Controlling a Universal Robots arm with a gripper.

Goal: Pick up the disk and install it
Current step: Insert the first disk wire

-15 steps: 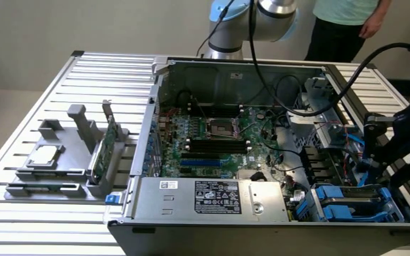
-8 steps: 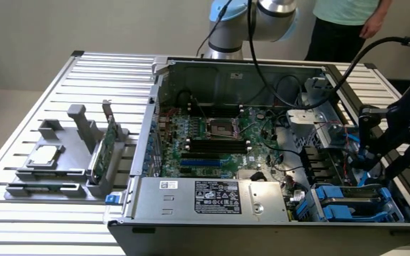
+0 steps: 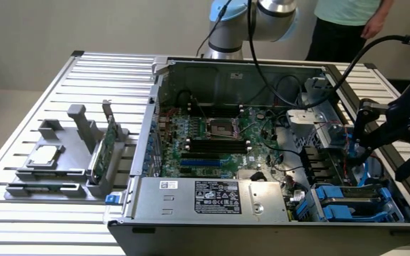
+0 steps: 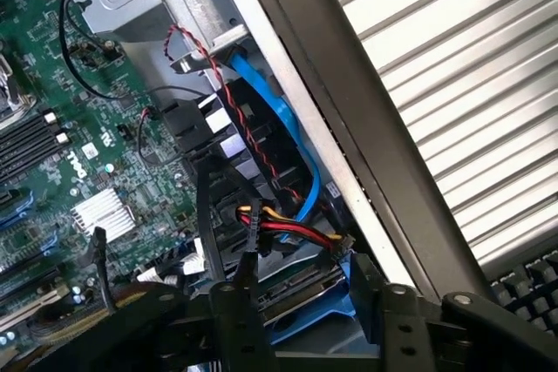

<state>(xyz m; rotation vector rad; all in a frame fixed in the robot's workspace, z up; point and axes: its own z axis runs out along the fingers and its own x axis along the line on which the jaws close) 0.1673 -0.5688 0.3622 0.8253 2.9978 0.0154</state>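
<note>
- Right up front, the power supply [image 3: 212, 196] lay along the near edge of the computer case [image 3: 234, 72]. Its black-and-white label [image 3: 218, 198] was printed too fine to read.
- Just to the exterior view's right of it, the disk [image 3: 354, 198] sat flat in the drive bay, with blue rails on both sides.
- The gripper [image 3: 359, 153] hung just above and behind the disk, pointing down inside the case's right wall.
- In the wrist view, the black fingers [image 4: 237, 302] were spread apart, with the disk's blue carrier [image 4: 301, 328] showing between them.
- A blue data cable [image 4: 279, 119] ran down the case wall.
- Mid-case, the green motherboard [image 3: 212, 138] bore white lettering [image 4: 77, 165] that looked like "DELL".
- At the exterior view's left, a grey fixture [image 3: 62, 165] on the slatted table [image 3: 105, 74] held a processor chip [image 3: 45, 156] and a green circuit card [image 3: 104, 152].
- At the back, the arm [image 3: 255, 21] rose behind the case, with a person [image 3: 344, 21] beyond it.
</note>
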